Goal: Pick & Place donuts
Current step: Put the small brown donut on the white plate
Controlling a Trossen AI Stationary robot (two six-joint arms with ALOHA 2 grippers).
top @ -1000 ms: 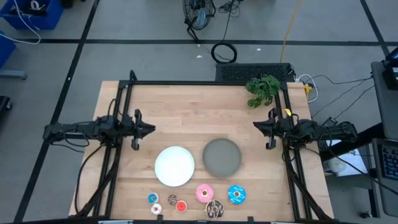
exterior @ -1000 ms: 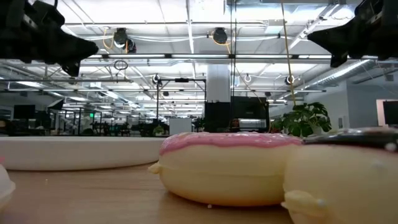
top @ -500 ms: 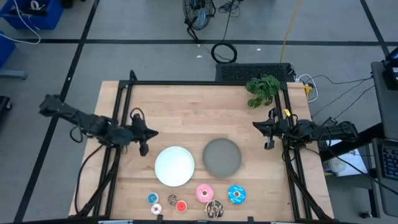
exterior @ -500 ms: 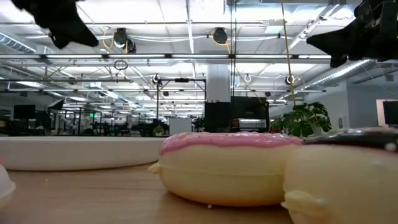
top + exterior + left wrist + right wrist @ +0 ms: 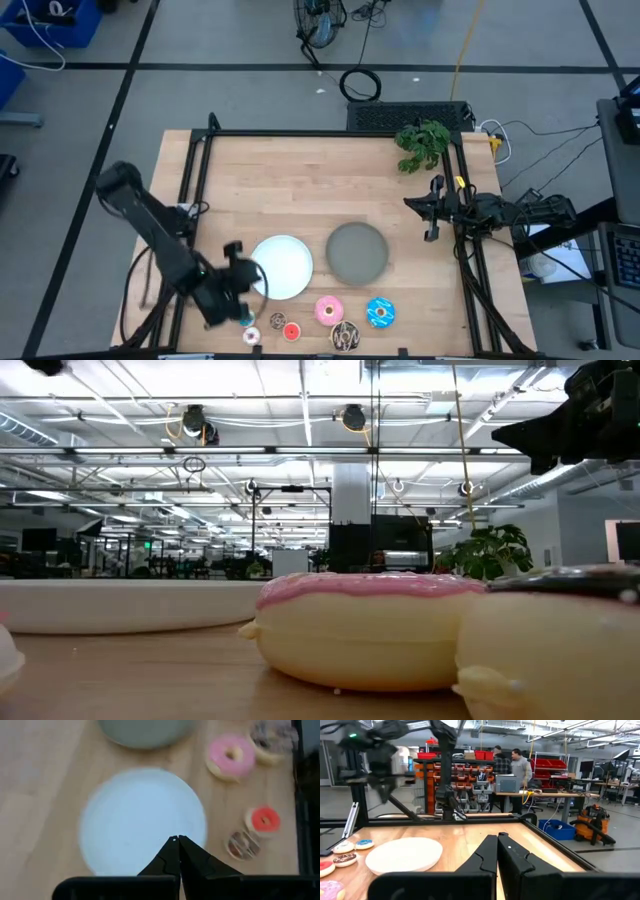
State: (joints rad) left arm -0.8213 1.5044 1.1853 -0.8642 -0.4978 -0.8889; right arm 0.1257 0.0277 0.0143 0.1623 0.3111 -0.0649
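Seven donuts in a cluster along the table's near edge: pink donut [image 5: 328, 311], blue sprinkled donut [image 5: 380, 312] to its right, dark chocolate donut [image 5: 346, 337] just below between them, tiny red donut [image 5: 291, 331], brown donut [image 5: 277, 321], blue donut [image 5: 246, 319] and whitish-pink donut [image 5: 252, 336] to the left. White plate [image 5: 281, 267] and grey plate [image 5: 357, 252] just behind. Left gripper [image 5: 243, 290], fingers pressed together, above the white plate's left rim. Right gripper [image 5: 432, 214], fingers together, waiting at the table's right edge.
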